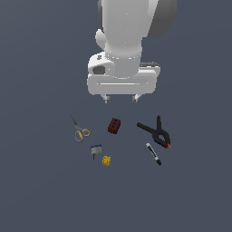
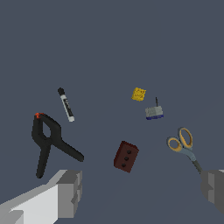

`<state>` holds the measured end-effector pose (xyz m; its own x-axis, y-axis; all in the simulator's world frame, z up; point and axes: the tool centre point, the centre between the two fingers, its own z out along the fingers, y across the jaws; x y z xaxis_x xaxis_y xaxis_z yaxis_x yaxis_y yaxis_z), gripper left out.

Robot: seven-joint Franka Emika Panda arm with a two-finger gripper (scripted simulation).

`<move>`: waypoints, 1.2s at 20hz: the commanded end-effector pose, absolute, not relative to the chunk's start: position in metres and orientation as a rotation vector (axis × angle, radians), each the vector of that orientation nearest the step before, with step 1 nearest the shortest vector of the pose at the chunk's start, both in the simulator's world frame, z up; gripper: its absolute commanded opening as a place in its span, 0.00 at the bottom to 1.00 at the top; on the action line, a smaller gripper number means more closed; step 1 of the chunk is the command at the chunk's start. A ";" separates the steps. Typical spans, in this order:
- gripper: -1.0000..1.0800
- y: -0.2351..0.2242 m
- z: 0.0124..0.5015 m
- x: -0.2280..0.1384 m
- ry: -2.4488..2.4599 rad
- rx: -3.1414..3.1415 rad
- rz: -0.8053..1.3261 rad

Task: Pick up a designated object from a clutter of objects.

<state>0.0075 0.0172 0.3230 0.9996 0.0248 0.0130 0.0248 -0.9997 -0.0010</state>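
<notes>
The designated object (image 1: 95, 148) is a tiny silver-grey box with blue marks and a thin dark stem; it lies on the floor beside the yellow block (image 1: 106, 160). The wrist view shows the designated object (image 2: 154, 112) too, with the yellow block (image 2: 139, 94) close by. Other clutter lies around: a dark red brick (image 1: 114, 126) (image 2: 126, 156), yellow-handled scissors (image 1: 79, 130) (image 2: 184, 145), a black spring clamp (image 1: 157, 131) (image 2: 47, 142) and a black marker (image 1: 153, 154) (image 2: 66, 104). My gripper (image 1: 120, 99) (image 2: 142, 192) hangs open above the clutter, apart from everything, fingers (image 2: 70, 192) wide.
The floor (image 1: 41, 181) is a plain dark grey-blue surface with no walls or containers in view. The white arm body (image 1: 127, 41) fills the upper middle of the exterior view.
</notes>
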 end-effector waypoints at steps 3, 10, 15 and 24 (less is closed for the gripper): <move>0.96 0.017 0.323 0.008 -0.038 -3.142 -0.022; 0.96 0.014 0.324 0.013 -0.031 -3.161 -0.036; 0.96 0.014 0.323 0.013 -0.033 -3.160 -0.035; 0.96 0.001 0.292 0.029 -0.069 -3.152 -0.030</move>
